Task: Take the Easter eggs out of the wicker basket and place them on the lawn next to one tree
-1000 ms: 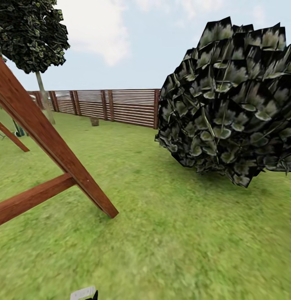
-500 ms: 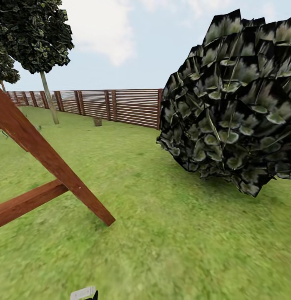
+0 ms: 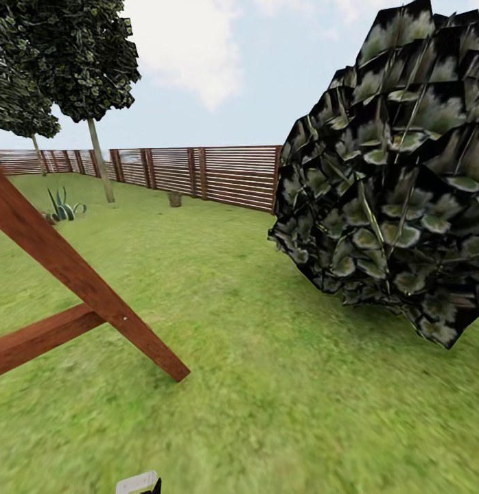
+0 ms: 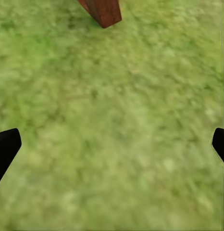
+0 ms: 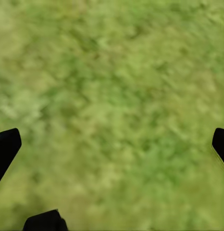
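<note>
The lawn [image 3: 267,384] spreads out ahead of me as mottled green grass. The Easter eggs are out of view. A small brown lump [image 3: 174,199] stands far off by the fence, too small to tell whether it is the wicker basket. My left gripper [image 4: 112,149] is open over bare grass, its dark fingertips [image 4: 6,147] wide apart, with the foot of a wooden post [image 4: 105,12] ahead of it. My right gripper [image 5: 112,149] is open too, with only grass between its fingertips [image 5: 6,144].
A slanted red-brown wooden frame [image 3: 82,288] stands on the grass at the left. A large dark leafy bush [image 3: 390,178] bulks at the right. A slatted wooden fence [image 3: 212,175] closes the far side, with two dark-leaved thin-trunked trees [image 3: 101,161] and a spiky plant [image 3: 62,206] at the far left.
The whole head view has shifted right, so the camera has turned left. A second tree and the spiky plant have come into view. The bush looks larger.
</note>
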Robot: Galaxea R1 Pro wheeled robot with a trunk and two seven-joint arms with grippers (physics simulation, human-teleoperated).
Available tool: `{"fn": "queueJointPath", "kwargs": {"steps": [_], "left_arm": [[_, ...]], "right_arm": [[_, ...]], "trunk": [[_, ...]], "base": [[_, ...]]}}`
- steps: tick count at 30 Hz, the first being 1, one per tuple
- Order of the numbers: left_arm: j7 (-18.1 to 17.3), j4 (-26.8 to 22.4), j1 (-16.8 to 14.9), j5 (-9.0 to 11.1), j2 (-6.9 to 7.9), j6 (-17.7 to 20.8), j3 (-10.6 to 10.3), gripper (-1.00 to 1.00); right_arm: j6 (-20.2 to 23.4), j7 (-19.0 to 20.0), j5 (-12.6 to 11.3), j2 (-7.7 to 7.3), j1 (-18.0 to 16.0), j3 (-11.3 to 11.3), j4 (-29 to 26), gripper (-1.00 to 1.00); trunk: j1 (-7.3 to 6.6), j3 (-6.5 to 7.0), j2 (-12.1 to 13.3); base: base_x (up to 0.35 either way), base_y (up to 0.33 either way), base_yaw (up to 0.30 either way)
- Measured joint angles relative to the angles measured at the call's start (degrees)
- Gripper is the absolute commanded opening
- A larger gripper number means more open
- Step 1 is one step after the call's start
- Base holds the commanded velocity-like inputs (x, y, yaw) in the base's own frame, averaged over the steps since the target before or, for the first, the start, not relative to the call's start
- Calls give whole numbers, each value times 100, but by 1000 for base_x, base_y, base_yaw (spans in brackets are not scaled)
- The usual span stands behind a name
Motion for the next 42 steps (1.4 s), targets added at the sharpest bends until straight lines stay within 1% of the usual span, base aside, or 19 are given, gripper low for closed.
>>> {"fn": "queueJointPath", "kwargs": {"steps": [17, 25, 32, 42], "left_arm": [[0, 0, 0, 0, 0, 0, 0, 100], [0, -1, 1, 0, 0, 0, 0, 100], [0, 0, 0, 0, 0, 0, 0, 100], [0, -1, 1, 0, 0, 1, 1, 100]], "right_arm": [[0, 0, 0, -2, 0, -1, 2, 100], [-1, 0, 0, 2, -1, 0, 0, 100], [-2, 0, 0, -2, 0, 0, 1, 100], [-1, 0, 0, 6, -1, -1, 1, 100]], "trunk": [[0, 0, 0], [0, -15, 0], [0, -18, 0], [0, -46, 0]], "base": [[265, -203, 7], [265, -203, 160], [265, -203, 48], [265, -203, 185]]}}
